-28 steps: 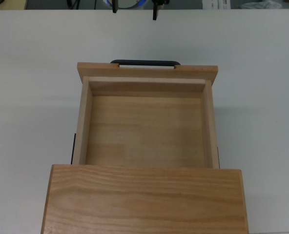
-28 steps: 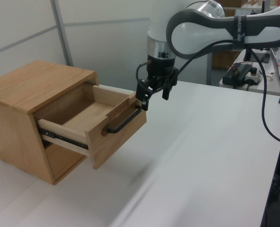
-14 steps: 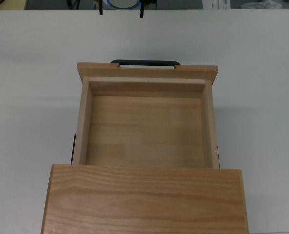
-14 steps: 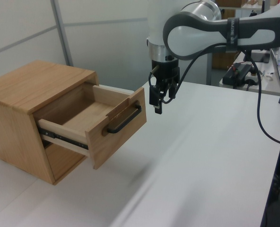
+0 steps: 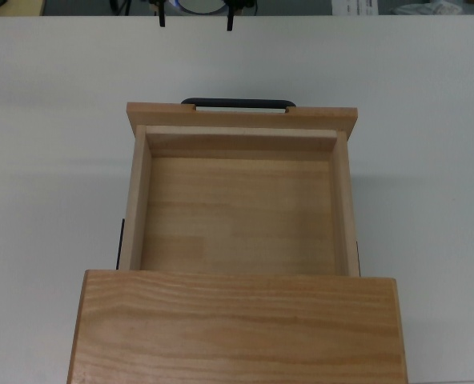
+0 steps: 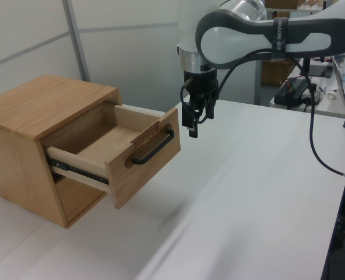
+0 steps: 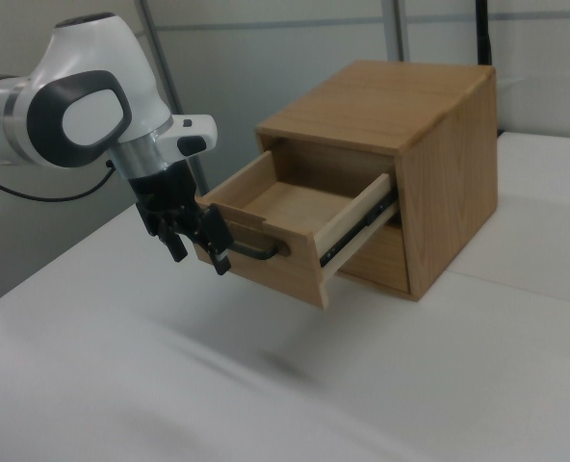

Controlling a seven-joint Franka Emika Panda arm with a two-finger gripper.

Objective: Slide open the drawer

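Light wood drawer (image 6: 131, 153) is already pulled well out of the cabinet (image 6: 30, 125), its tray hanging over the white worktop (image 6: 254, 192). The fingers (image 6: 193, 119) hang spread apart and grasping nothing, just off the drawer's front. From the fingers, the black handle (image 6: 154, 147) sits lower and toward the left view's left, close but clearly not touching. Its long axis runs across the front panel, level with the worktop. Looks like the slide itself is basically done, so any further pull means reaching down to that bar.
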